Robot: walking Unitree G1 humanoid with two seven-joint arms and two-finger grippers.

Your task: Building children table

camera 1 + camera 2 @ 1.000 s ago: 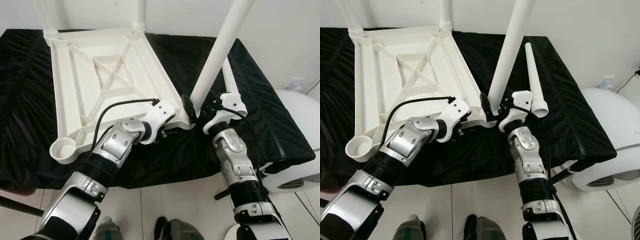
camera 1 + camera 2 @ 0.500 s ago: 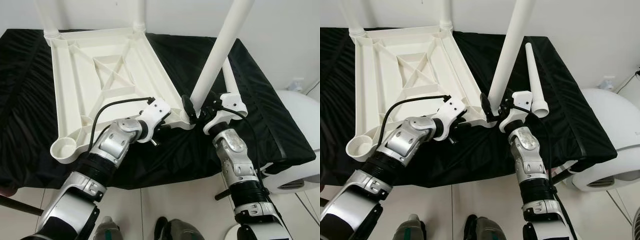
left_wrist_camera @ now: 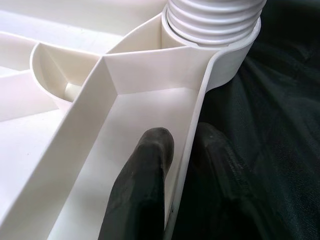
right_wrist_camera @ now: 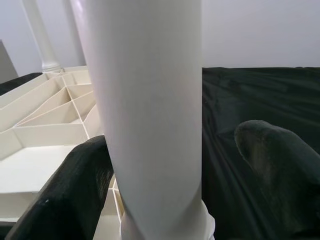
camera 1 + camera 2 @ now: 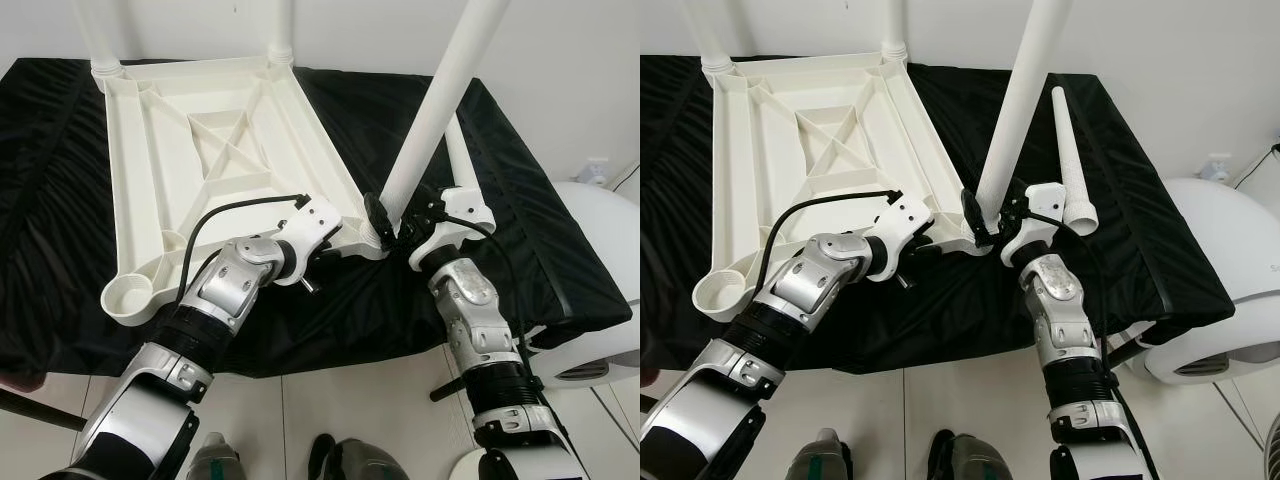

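The white tabletop (image 5: 165, 190) lies upside down on a black cloth (image 5: 530, 210). Two legs (image 5: 280, 25) stand in its far corners. A third white leg (image 5: 440, 100) stands tilted in the near right corner socket (image 3: 212, 30). My right gripper (image 5: 398, 226) is open around the base of that leg; one finger (image 4: 85, 185) touches it, the other (image 4: 280, 170) stands apart. My left gripper (image 3: 182, 139) is shut on the tabletop's near rim, just left of that socket, one finger inside the wall and one outside. A loose leg (image 5: 1068, 150) lies on the cloth to the right.
The near left corner socket (image 5: 128, 297) holds no leg. A white rounded appliance (image 5: 600, 260) stands on the floor at the right, close to the cloth's edge. Tiled floor (image 5: 350, 400) runs below the table's front edge.
My left gripper has slid a little to the left along the near rim. The right gripper and the standing leg have hardly moved.
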